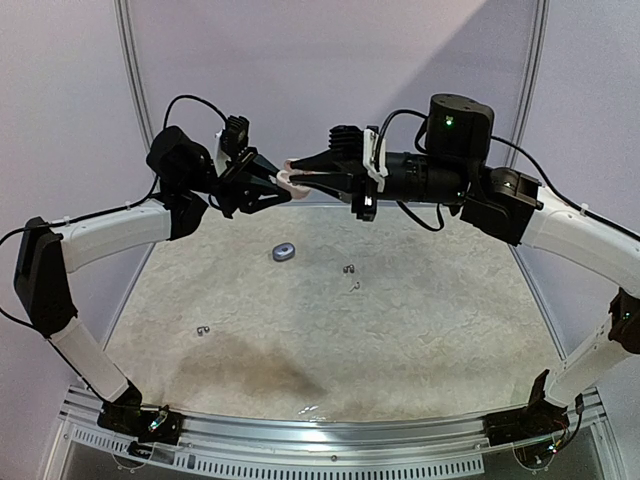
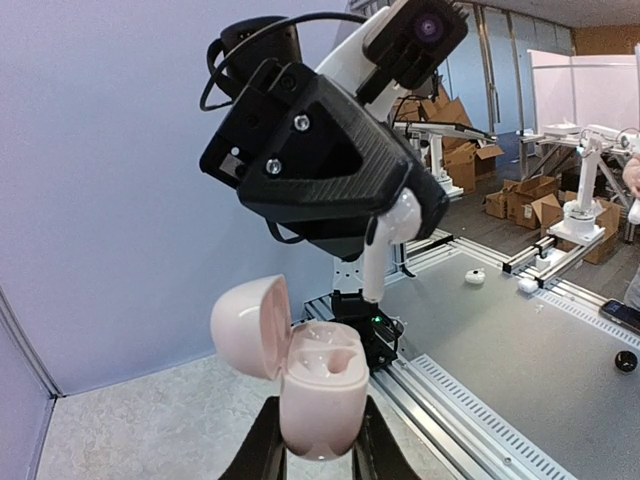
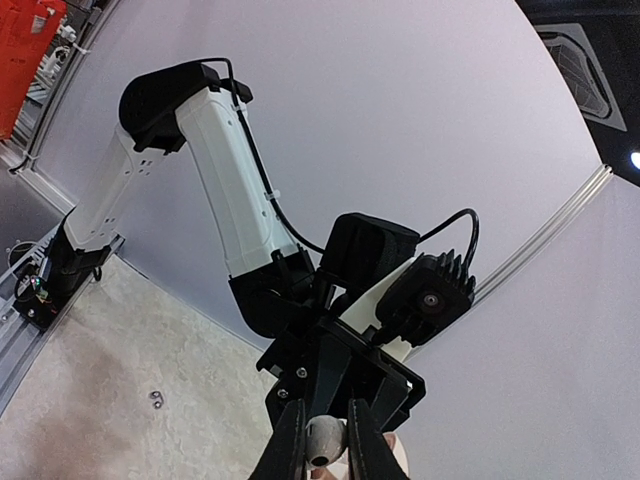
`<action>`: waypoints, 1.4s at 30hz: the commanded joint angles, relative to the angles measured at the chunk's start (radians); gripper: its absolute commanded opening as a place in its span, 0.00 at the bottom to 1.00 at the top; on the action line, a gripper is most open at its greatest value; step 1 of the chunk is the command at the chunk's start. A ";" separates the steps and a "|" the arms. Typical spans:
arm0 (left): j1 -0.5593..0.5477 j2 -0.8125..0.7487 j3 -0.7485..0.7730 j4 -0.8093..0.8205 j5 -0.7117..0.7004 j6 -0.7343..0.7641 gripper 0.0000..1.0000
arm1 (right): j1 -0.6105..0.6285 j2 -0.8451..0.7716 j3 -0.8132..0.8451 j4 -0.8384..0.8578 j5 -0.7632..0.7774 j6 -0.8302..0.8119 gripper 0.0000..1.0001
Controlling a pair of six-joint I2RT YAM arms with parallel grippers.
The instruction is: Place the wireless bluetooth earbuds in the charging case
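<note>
Reaching in from the left, the left gripper [image 2: 318,432] is clamped on the lower body of the pale pink charging case [image 2: 322,375], 1 finger on each side, holding it upright in the air well above the table [image 1: 450,340]. The lid [image 2: 248,325] is hinged open and leans away to the left in the left wrist view, leaving the moulded recesses inside exposed. Directly over the open mouth hangs the white earbud [image 2: 385,245], its stem pointing down toward the right side of the opening; the tip looks just above the rim, though I cannot tell whether it touches. The right gripper [image 3: 322,428], coming in from the right to meet the left one, is closed tight on the head of that earbud. Down on the table, a lone earbud piece [image 1: 203,331] lies at the near left. A small grey oval case [image 1: 284,252] lies flat near the middle, below the 2 grippers. To its right a farther earbud piece [image 1: 349,267] and a nearer earbud piece [image 1: 355,287] lie close together, apart from the grey case; all 3 pieces are too small to make out in detail.
</note>
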 commanded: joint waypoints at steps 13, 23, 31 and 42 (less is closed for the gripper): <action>-0.012 0.013 0.016 0.008 0.006 0.008 0.00 | -0.013 0.040 -0.009 0.018 0.063 -0.013 0.00; -0.010 0.015 0.013 0.027 0.002 0.010 0.00 | -0.026 0.031 -0.030 0.011 0.068 -0.017 0.00; -0.010 0.016 0.010 0.051 -0.003 -0.005 0.00 | -0.028 0.036 -0.040 0.017 0.082 -0.021 0.06; -0.011 0.016 0.006 0.077 -0.016 -0.008 0.00 | -0.027 0.049 -0.044 0.018 0.036 -0.009 0.08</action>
